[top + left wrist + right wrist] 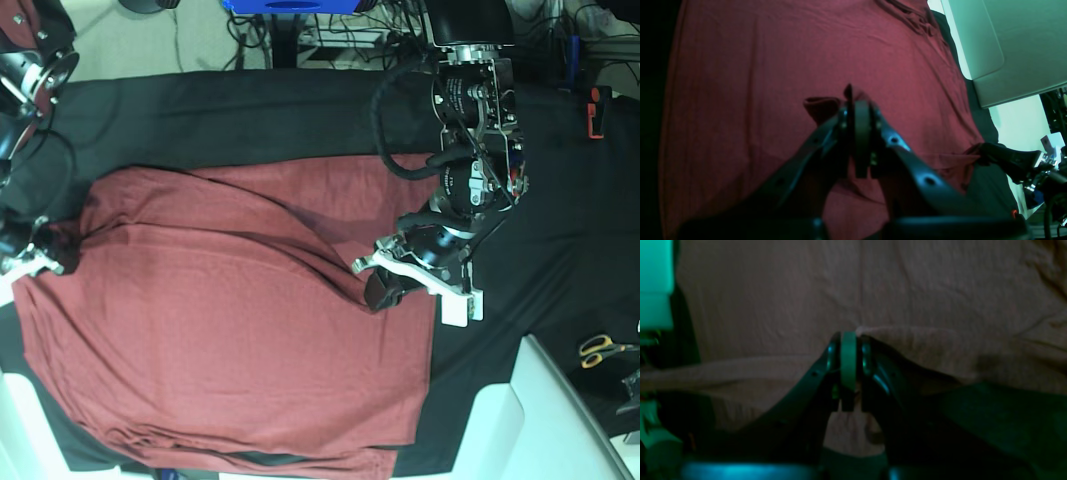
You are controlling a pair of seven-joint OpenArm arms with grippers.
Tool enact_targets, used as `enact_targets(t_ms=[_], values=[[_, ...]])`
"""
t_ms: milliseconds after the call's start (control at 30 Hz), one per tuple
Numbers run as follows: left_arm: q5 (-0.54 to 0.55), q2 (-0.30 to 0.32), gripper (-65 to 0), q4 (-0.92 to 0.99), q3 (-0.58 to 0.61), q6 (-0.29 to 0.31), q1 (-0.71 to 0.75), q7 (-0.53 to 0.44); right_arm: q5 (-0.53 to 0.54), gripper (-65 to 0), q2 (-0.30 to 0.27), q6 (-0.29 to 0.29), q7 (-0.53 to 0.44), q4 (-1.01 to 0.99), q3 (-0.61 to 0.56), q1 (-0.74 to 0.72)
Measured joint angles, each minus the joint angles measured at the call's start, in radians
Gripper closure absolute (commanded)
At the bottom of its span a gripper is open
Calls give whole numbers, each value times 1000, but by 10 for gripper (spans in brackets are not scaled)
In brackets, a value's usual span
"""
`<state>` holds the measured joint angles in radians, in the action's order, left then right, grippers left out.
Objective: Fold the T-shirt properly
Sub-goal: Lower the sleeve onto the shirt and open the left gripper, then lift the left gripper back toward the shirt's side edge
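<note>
The brick-red T-shirt lies spread across the black cloth on the table, with long creases running toward its right edge. My left gripper is shut on a pinched-up fold inside that edge. The left wrist view shows the closed jaws with a bunched bit of the T-shirt sticking out beside them. Partway along the shirt's left edge my right gripper is shut on the fabric. In the dim right wrist view its jaws are pressed together on a raised fold of the T-shirt.
A white panel juts in at the table's lower right corner; another at the lower left is the white panel in the left wrist view. Yellow-handled scissors lie on the cloth at the right. A red-handled tool lies at the upper right.
</note>
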<state>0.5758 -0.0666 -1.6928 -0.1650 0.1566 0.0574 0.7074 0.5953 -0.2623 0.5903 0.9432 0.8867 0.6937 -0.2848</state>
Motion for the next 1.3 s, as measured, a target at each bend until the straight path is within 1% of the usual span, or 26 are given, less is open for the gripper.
enact_targets(t_ms=[133, 200, 300, 533, 633, 700, 733, 767, 800, 867, 967, 1000, 1033, 1067, 1100, 1133, 1167, 1200, 1300], values=[[0, -11, 0, 4, -49, 0, -9, 1, -4, -5, -4, -5, -10, -37, 0, -2], [0, -1, 0, 19, -72, -2, -28, -2, -4, -5, -9, -6, -30, -38, 0, -6], [-2, 2, 0, 74, -73, 1, -74, -4, -1, -5, -17, -6, -44, -38, 0, -6], [-2, -5, 0, 249, -58, 1, -177, -4, 0, -5, -15, -6, -55, -40, 0, -6], [-3, -8, 0, 289, -58, 1, -193, -8, -4, -6, -14, -8, -96, -40, 0, -5], [-3, -9, 0, 307, -58, 1, -192, -59, -1, -8, -14, -69, -114, -40, 0, -7], [-3, -9, 0, 311, -58, 0, -188, -86, -1, -9, -14, -85, -113, -40, 0, -8], [-2, -8, 0, 314, -58, 1, -187, -114, -1, -11, -14, -87, -113, -40, 0, -8], [0, -8, 0, 320, -58, 1, -188, -121, 0, -18, -14, -87, -113, -40, 0, -8], [-1, 6, 0, 333, -34, 0, -188, -121, 0, -86, -14, -97, -113, -40, 0, -8], [-3, 32, 0, 341, 28, 0, -188, -116, 3, -273, -14, -97, -114, -40, 1, -8], [-2, 33, 0, 341, 34, 0, -191, -117, 2, -326, -14, -97, -114, -40, 6, -8], [0, 32, -35, 341, 36, 0, -193, -117, 3, -375, -14, -97, -114, -40, 7, -8], [1, 33, -122, 341, 36, 1, -196, -117, 2, -413, -14, -97, -114, -40, 7, -8], [1, 33, -191, 340, 36, 0, -196, -119, 3, -429, -14, -97, -114, -40, 7, -8], [1, 34, -227, 340, 27, 1, -196, -121, 3, -432, -14, -97, -114, -38, 7, -8], [5, 32, -240, 338, 9, 1, -196, -119, 3, -432, -14, -96, -114, -37, 7, -8], [6, 31, -237, 337, -18, 2, -196, -119, 2, -432, -14, -94, -113, -27, 7, -8], [0, 34, -237, 312, -88, -1, -194, -120, 3, -432, -10, -94, -111, 75, 10, 12]])
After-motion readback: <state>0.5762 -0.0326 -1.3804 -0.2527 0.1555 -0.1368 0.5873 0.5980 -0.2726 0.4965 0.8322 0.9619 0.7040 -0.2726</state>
